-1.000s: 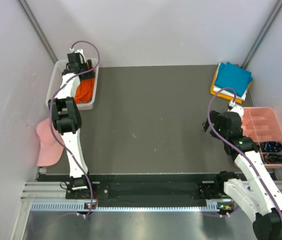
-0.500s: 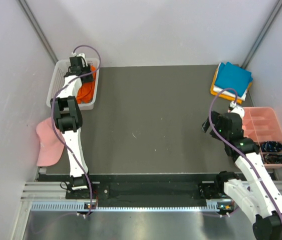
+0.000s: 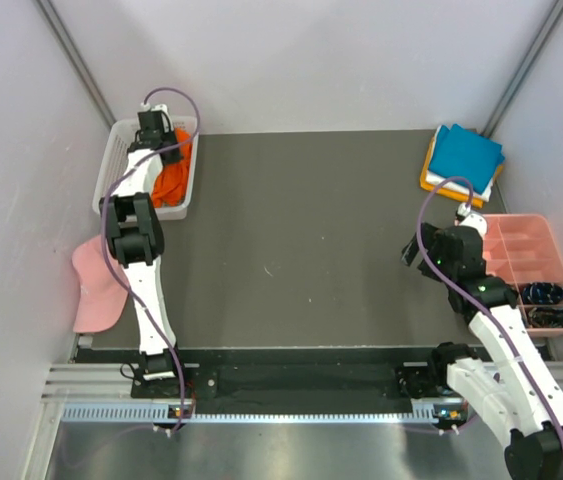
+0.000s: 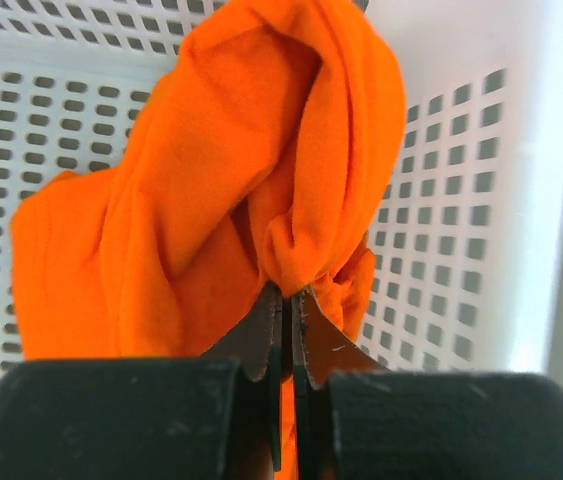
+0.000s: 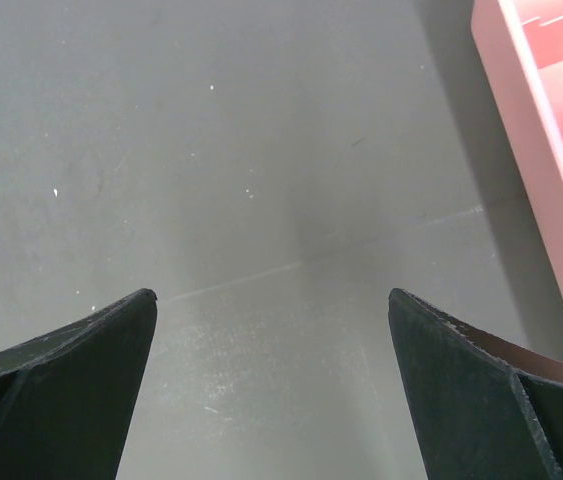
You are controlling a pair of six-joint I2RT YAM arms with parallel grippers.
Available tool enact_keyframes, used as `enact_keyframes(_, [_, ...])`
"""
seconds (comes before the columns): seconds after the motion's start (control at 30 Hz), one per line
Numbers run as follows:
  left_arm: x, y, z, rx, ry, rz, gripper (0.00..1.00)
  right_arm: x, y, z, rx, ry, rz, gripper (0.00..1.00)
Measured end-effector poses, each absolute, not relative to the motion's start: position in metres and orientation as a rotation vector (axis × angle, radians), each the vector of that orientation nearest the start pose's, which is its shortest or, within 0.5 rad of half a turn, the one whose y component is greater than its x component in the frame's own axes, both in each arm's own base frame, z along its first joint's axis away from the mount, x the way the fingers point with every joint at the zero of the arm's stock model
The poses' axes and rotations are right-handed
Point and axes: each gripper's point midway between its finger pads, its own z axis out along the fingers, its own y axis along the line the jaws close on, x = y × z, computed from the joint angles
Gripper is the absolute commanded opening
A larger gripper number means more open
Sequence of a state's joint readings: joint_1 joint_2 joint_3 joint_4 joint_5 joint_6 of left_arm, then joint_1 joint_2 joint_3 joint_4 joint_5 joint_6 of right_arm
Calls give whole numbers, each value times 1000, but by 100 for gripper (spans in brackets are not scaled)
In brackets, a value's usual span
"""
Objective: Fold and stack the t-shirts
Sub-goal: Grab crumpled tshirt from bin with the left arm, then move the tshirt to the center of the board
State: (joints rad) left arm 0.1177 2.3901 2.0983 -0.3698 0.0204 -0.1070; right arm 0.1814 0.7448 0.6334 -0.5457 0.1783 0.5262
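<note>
A dark grey tabletop (image 3: 291, 230) between pale walls. Far left: a white perforated plastic basket (image 3: 111, 170) holds the crumpled bright orange t-shirt (image 4: 211, 180). The left gripper (image 4: 286, 310) is pinched tight on a fold of it, and the shirt is not yet lifted out. Mid-right, the right gripper (image 5: 272, 295) hangs over bare table, jaws wide, holding nothing. Far right corner: a folded stack, teal blue t-shirt (image 3: 466, 152) on top. By my reckoning, only the orange one is left to fold.
</note>
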Motion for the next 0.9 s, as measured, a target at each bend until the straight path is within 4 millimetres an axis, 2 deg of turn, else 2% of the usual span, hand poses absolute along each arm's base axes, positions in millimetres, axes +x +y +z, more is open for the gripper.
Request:
enact_keyframes(0.1, [628, 66, 118, -255, 2200, -22, 0, 250, 37, 139, 473, 2179, 203, 99])
enact_keyframes(0.2, [620, 65, 162, -270, 2149, -32, 0, 247, 39, 133, 470, 2197, 209, 99])
enact_keyframes(0.33, [604, 57, 246, -273, 2022, -79, 0, 245, 41, 127, 464, 2214, 219, 99])
enact_keyframes(0.43, [583, 46, 320, -252, 1898, -142, 0, 245, 43, 125, 459, 2216, 232, 99])
enact_keyframes(0.6, [546, 22, 424, -176, 1710, -236, 0, 245, 45, 122, 452, 2219, 248, 99])
enact_keyframes(0.73, [516, -3, 477, -105, 1606, -320, 0, 243, 47, 117, 447, 2229, 257, 99])
enact_keyframes(0.8, [503, -18, 497, -64, 1566, -358, 0, 241, 47, 115, 446, 2235, 260, 99])
enact_keyframes(0.9, [491, -45, 515, -4, 1525, -421, 0, 241, 48, 115, 444, 2233, 265, 99])
